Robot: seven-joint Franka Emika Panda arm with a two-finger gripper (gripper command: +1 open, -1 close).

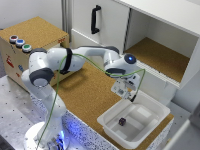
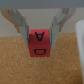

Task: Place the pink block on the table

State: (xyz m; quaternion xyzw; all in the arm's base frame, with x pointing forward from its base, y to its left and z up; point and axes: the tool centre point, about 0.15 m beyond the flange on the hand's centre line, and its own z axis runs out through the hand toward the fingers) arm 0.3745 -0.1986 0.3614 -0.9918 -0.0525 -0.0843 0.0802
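The fingers (image 2: 39, 26) clamp the pink block (image 2: 39, 43) between them, over the cork bench (image 2: 20, 67). Judged mid-placement: next comes lowering onto the bench, then release.

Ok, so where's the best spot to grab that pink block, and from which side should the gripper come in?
Take the pink block by its two opposite side faces, coming straight down from above. It is a small cube with flat, parallel sides that suit the fingers. The gripper appears to hold it just so, with the lettered faces showing between them.

pink block (image 2: 39, 43) black-lettered, brown cork table (image 1: 85, 90)
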